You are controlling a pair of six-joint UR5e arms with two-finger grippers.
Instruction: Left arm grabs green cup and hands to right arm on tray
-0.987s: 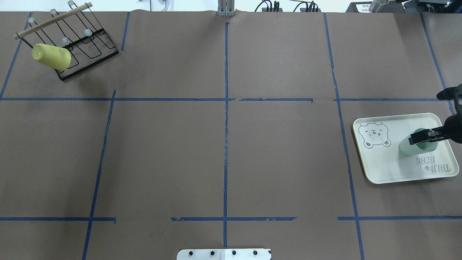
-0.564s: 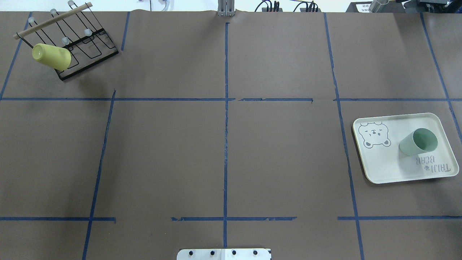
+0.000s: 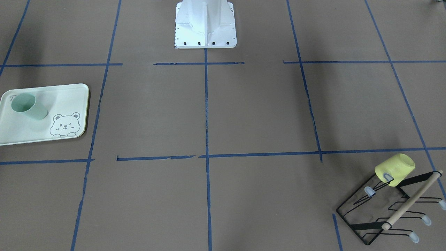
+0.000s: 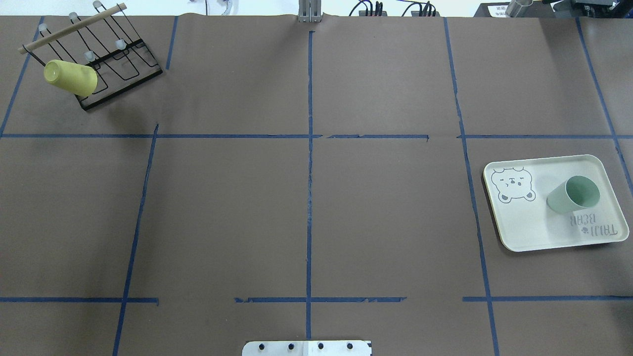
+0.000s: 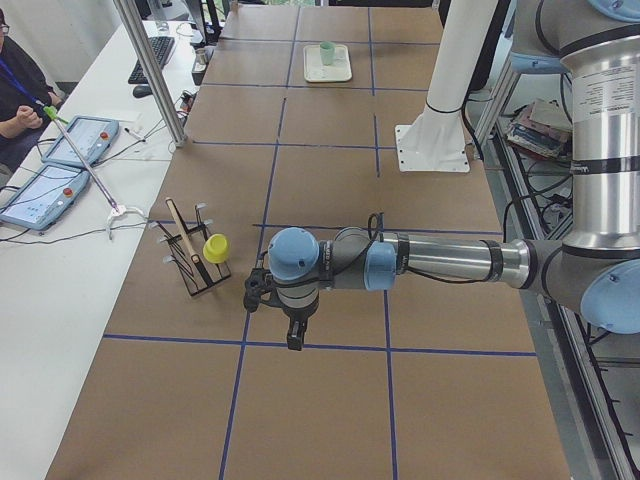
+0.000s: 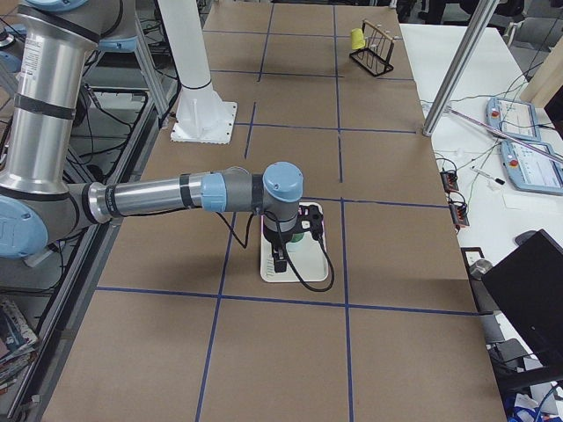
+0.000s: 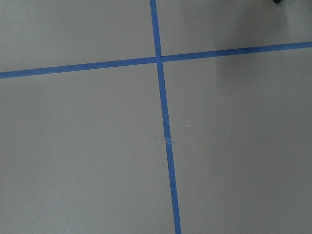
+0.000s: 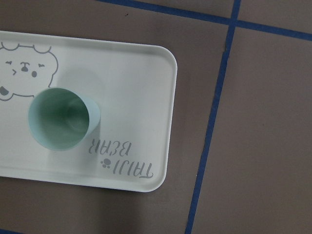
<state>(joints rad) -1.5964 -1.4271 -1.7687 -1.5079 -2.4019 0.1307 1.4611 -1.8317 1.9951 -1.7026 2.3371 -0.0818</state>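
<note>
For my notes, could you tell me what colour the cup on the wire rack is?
The cup is yellow, clearest in the overhead exterior view.

Seen from overhead, a wire cup rack (image 4: pixel 110 60) carrying a yellow cup (image 4: pixel 70 77) takes up the 10 o'clock corner. At 3 o'clock, the tray (image 4: pixel 524 232) holds the upright green cup (image 4: pixel 573 194), with bare tray floor at the cup's 9 o'clock. Flat brown paper (image 4: pixel 222 207) spans the stretch between rack and tray. The right arm (image 6: pixel 158 198) hangs over the tray.
</note>
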